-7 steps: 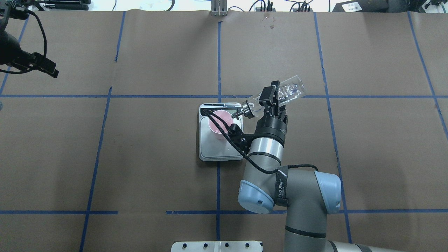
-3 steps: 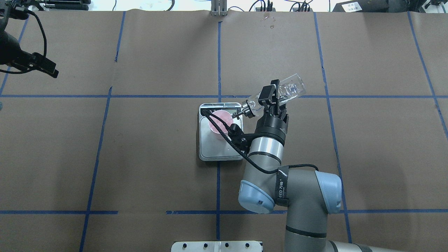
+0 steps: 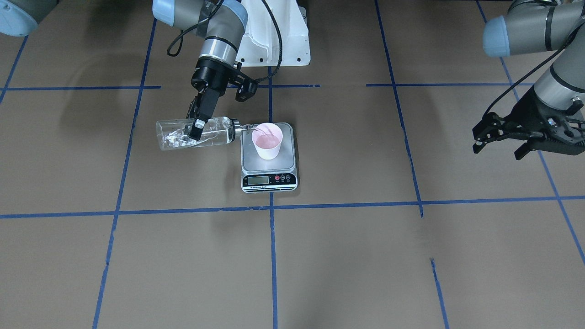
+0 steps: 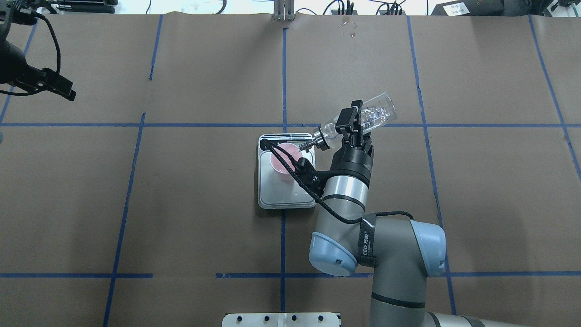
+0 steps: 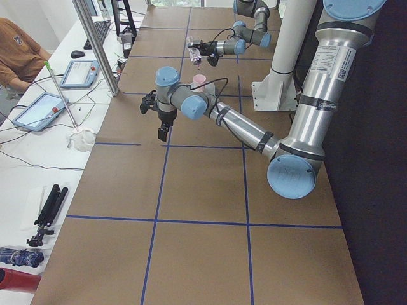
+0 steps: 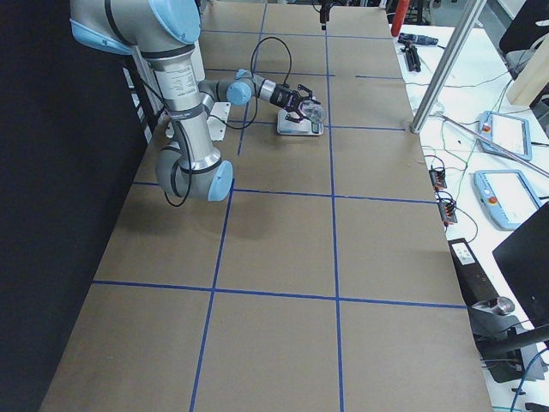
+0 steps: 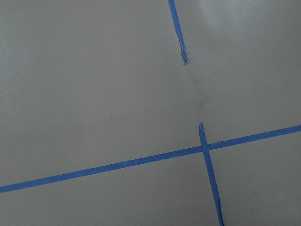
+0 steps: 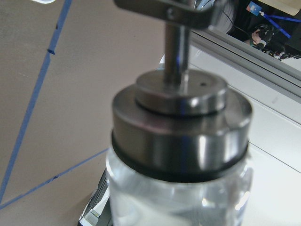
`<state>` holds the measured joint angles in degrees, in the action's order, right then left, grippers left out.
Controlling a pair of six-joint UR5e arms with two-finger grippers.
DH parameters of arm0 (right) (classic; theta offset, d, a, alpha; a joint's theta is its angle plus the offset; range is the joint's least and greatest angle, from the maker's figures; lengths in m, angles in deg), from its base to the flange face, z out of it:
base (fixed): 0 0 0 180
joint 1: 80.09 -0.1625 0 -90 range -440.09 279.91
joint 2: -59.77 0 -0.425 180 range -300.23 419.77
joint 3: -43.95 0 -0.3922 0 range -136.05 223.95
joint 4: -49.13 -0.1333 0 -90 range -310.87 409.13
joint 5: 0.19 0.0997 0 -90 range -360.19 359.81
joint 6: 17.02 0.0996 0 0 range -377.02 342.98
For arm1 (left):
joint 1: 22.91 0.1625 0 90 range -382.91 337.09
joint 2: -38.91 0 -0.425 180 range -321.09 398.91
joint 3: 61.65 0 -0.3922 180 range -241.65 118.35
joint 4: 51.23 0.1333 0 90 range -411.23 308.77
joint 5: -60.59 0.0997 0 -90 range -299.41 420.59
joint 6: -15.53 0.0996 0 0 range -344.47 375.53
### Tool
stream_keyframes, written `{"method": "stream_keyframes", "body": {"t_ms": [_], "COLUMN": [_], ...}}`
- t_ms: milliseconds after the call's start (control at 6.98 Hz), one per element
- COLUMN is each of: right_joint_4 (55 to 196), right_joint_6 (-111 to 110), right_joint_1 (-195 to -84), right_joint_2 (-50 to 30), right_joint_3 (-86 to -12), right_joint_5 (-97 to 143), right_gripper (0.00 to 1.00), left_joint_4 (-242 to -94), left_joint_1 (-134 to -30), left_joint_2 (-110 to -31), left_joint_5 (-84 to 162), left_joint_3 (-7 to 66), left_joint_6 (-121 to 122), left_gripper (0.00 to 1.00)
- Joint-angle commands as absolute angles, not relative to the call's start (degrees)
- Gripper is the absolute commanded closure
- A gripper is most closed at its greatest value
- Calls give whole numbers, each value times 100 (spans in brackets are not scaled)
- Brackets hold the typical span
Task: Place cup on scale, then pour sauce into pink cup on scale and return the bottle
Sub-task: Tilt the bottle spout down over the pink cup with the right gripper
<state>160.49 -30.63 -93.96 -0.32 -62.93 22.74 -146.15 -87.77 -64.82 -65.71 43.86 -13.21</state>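
Bottle (image 3: pixel 217 131) lies nearly level in the right pincer (image 3: pixel 196 129), which is clamped across the glass mid-body. From the front-facing view you see only one finger (image 3: pixel 198 127) in front of the glass; the other sits behind it. The spout (image 3: pixel 245 128) reaches the rim of the cup (image 3: pixel 268 142) on the bottle's side. The cup stands upright on the platform of the scale (image 3: pixel 250 160), near the middle.

The sauce (image 3: pixel 176 138) lies along the lower side of the bottle. You cannot tell whether a stream is leaving the spout, nor how much is in the cup. The display digits are too small to read.

In the overhead view the wrist cable (image 4: pixel 283 160) crosses the cup and hides part of it. The right wrist view is filled by the blurred metal collar (image 8: pixel 181 136).

The left pincer (image 3: pixel 497 150) hangs over the desk (image 3: pixel 365 256), well apart from the scale, fingers spread and empty. The overhead view cuts it off at the frame edge.
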Motion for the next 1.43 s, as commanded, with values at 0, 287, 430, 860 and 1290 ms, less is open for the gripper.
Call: {"method": "stream_keyframes", "body": {"t_ms": [0,287,430,860,1290], "right_joint_4": [16040,16040,16040,15988,15970], "right_joint_6": [-2968,-2758,-2260,-463,1500], "right_joint_1": [-9424,-9433,-9425,-9407,-9249], "right_joint_2": [-122,-235,-306,-473,-474], "right_joint_3": [-6477,-6557,-6548,-6539,-6478], "right_joint_5": [2293,2293,2301,2502,2679], "right_gripper": [100,100,100,100,100], "left_joint_4": [-14615,-14615,-14615,-14615,-14615], "left_joint_1": [-8777,-8777,-8769,-8768,-8777], "left_joint_2": [-6480,-6488,-6488,-6523,-6524], "left_joint_5": [-6571,-6562,-6562,-6562,-6562], "left_joint_3": [4391,4391,4391,4391,4391], "left_joint_6": [-1321,-1321,-1321,-1330,-1330], "left_gripper": [0,0,0,0,0]}}
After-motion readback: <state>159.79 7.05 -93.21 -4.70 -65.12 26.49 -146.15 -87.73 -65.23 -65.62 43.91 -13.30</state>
